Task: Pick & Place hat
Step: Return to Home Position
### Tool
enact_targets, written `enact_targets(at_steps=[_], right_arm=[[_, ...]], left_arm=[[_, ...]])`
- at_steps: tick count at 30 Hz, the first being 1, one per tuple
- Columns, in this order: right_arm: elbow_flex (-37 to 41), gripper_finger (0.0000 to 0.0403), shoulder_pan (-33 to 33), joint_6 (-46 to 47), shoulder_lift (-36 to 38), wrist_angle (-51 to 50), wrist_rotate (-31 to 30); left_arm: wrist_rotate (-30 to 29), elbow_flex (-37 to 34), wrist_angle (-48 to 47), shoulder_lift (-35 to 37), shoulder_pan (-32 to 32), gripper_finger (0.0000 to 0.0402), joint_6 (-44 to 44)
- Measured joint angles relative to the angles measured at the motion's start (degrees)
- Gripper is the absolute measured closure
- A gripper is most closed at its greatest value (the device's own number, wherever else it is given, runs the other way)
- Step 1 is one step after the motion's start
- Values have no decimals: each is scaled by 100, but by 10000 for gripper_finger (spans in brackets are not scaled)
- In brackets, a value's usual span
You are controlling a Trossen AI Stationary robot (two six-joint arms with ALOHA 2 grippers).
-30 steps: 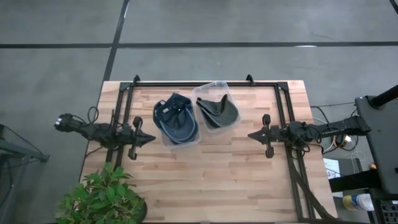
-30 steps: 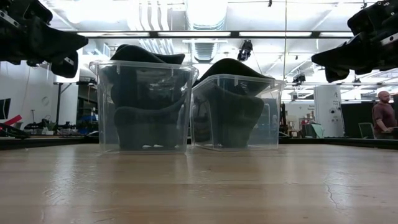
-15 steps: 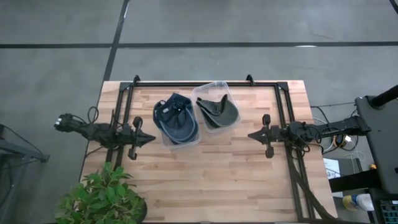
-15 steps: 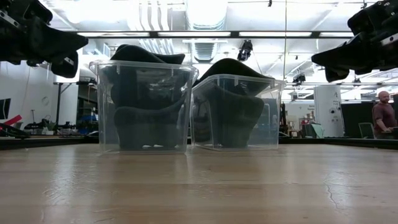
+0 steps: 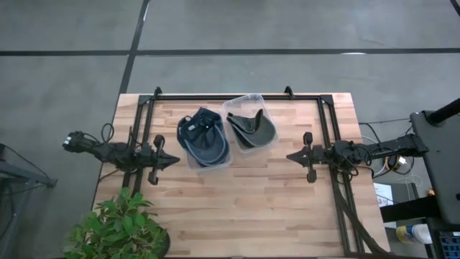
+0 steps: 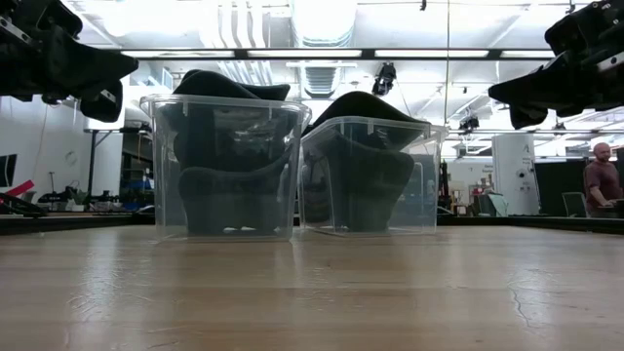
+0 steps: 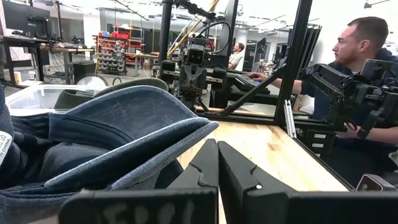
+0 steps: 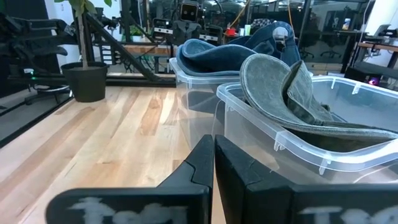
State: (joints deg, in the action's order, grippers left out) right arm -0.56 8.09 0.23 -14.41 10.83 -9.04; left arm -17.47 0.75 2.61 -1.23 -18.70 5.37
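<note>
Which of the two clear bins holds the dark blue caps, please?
The left bin holds the dark blue caps; the right bin beside it holds grey-green caps instead.

Pale wood table (image 5: 244,208) with plank stripes, dark blue caps (image 5: 203,138), faded grey-green caps (image 5: 253,129), green plant (image 5: 118,229), grey floor (image 5: 287,29)
</note>
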Motion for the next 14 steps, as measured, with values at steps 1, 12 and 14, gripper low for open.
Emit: enact_targets(at_steps=[1, 12, 14], right_arm=[[0, 394, 0, -27, 0, 0, 0], [0, 394, 0, -57, 0, 0, 0], [0, 394, 0, -59, 0, 0, 0]], left_arm=[[0, 0, -2, 0, 0, 401, 0], [0, 0, -2, -1, -1, 401, 0], [0, 0, -2, -1, 0, 401, 0]])
